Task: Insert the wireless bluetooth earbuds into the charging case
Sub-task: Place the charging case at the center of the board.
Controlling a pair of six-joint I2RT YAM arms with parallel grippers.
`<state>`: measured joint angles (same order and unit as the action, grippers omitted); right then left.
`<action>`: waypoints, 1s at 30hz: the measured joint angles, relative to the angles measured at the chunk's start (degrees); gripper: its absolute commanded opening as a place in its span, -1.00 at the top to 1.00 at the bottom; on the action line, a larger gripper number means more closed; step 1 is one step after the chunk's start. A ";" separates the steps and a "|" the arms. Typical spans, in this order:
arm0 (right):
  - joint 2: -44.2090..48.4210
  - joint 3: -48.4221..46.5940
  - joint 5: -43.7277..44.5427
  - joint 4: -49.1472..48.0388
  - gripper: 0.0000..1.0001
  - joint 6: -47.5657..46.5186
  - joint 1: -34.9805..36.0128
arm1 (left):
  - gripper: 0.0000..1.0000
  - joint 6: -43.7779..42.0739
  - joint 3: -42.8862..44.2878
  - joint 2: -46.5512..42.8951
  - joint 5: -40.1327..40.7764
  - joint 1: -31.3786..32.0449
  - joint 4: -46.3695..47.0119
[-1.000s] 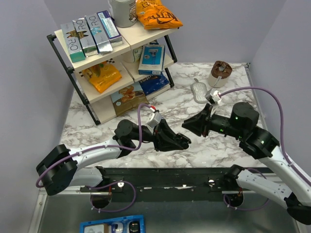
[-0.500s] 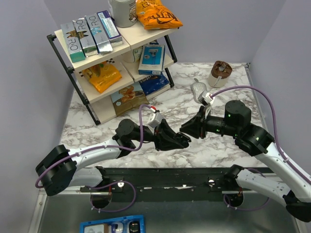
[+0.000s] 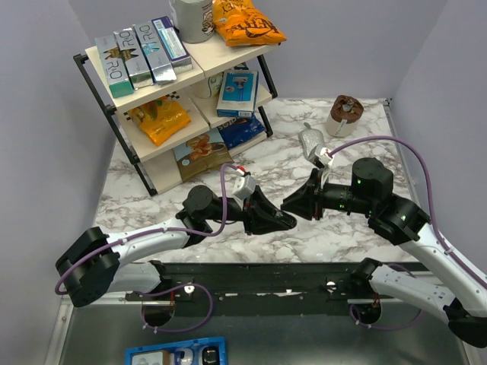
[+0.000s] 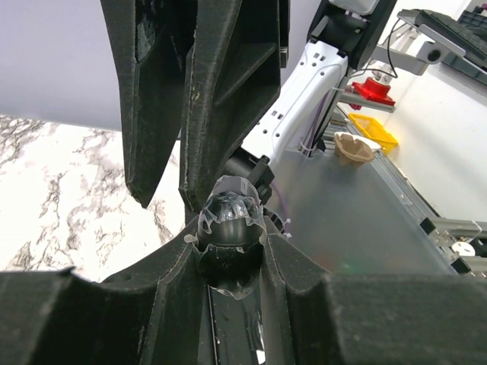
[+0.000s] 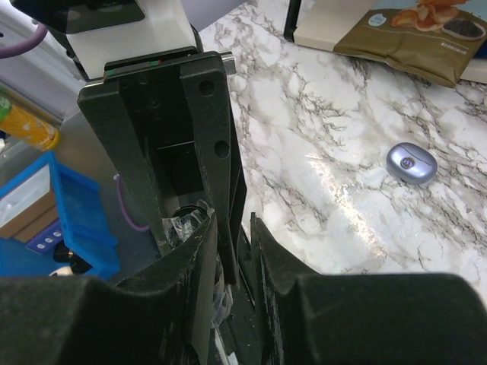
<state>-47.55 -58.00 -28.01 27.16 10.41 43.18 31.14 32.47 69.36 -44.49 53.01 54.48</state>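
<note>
My left gripper (image 3: 283, 222) is shut on a glossy black rounded piece (image 4: 228, 222) wrapped in crumpled clear plastic; I cannot tell whether it is an earbud or a case. My right gripper (image 3: 291, 204) meets it tip to tip above the marble. Its jaws stand narrowly apart, and its fingers (image 4: 217, 137) reach down beside the black piece. The edge of a left finger shows in the narrow gap between those jaws. A closed lilac-grey oval case (image 5: 411, 162) lies on the marble beyond; the top view does not show it. No bare earbud shows.
A three-tier shelf (image 3: 183, 84) with boxes and snack bags fills the back left. A grey oval object (image 3: 310, 143) and a brown cup (image 3: 344, 114) sit at the back right. A blue tray (image 3: 175, 353) lies below the table's front rail (image 3: 251, 277).
My right gripper has moved left and closed in on the left gripper's tips. The left gripper still holds the wrapped black piece and has barely shifted.
</note>
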 measured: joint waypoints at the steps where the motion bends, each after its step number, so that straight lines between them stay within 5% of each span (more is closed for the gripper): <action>1: 0.00 0.00 -0.02 0.00 0.36 0.00 0.00 | 1.00 -0.11 0.02 -0.04 0.15 0.00 -0.33; 8: 1.53 0.00 4.00 0.00 -0.09 1.14 0.02 | 1.00 -1.14 0.50 -0.26 0.96 0.00 -1.79; 16: 2.51 0.55 24.37 -0.02 -0.15 8.02 0.00 | 1.00 -1.22 1.05 1.22 12.15 -0.50 -13.16; 22: 1.88 3.63 34.10 0.31 -0.15 13.27 0.00 | 1.00 3.02 11.85 16.57 22.73 -2.23 -28.15; 30: 4.15 4.87 36.41 0.39 -0.16 14.73 -0.02 | 1.00 4.04 25.38 34.88 26.03 -2.84 -35.95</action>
<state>-43.40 -53.12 8.40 27.55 25.15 43.16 35.18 57.84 104.25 -18.46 50.17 18.52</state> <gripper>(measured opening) 0.577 0.373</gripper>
